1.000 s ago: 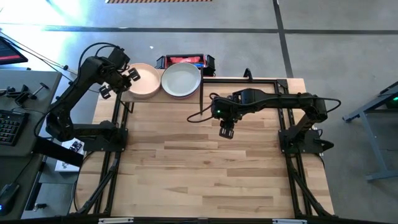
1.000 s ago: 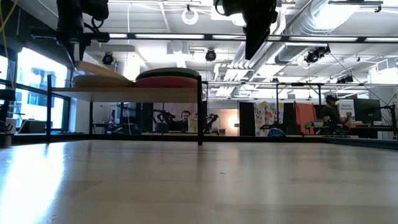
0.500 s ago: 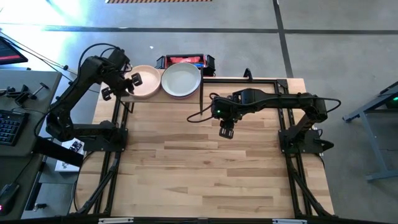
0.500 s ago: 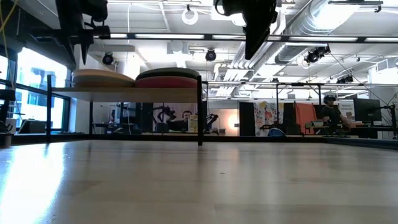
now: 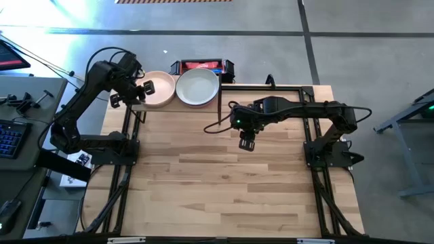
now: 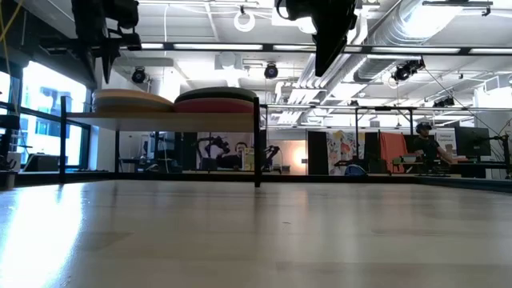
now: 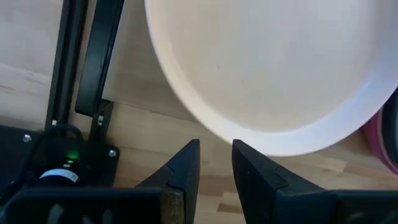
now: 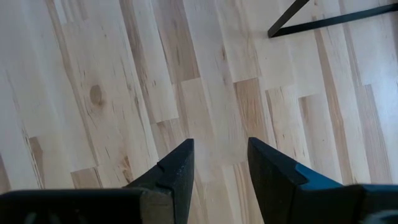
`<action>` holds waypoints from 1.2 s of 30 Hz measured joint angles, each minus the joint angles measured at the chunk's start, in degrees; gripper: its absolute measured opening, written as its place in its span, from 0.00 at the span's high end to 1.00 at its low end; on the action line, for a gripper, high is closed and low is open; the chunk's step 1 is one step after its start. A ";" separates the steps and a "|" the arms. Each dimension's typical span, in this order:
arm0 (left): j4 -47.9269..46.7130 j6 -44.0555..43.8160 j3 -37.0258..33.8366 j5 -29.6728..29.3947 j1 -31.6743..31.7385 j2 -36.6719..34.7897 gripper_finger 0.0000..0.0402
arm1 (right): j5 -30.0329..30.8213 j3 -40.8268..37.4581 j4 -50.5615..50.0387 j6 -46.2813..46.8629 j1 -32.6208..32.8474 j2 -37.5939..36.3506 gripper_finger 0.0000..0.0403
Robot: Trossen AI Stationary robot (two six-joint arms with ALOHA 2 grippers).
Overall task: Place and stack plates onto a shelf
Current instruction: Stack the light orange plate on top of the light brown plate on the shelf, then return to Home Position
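The left hand hangs just beside the outer rim of the peach plate, which lies flat as the top of the left stack on the shelf; in the left wrist view its two fingers stand slightly apart with nothing between them, the plate's pale rim just beyond their tips, so the plate rests by its own weight and not in any grip. Staying at the rim's outer side looks sensible, since from there the hand can draw away sideways without dragging across the stack. Next to it sits the off-white plate, topping the right stack, and in the low view both stacks sit side by side on the raised board, the right one showing a dark and a red edge under its top. The two piles fill the board's width, which fits a shelf meant to take plates in two columns. The right hand waits well apart over the bare counter, fingers spread and empty, clear of the shelf so it does not crowd the left arm. No loose plates show on the counter, so the stacking seems near or at its end
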 joint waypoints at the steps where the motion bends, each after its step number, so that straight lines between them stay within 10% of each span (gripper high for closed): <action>1: -0.23 0.08 0.00 -0.05 0.00 0.14 0.79 | 0.00 0.00 0.00 0.00 0.00 -0.02 0.68; 20: -1.62 3.85 -0.02 0.32 -2.62 5.97 0.79 | -0.02 0.00 0.02 0.02 -0.01 -0.02 0.68; 36: -1.94 9.55 -0.04 -0.62 -5.94 -3.79 0.79 | -0.57 0.00 1.41 -2.12 0.06 -1.08 0.68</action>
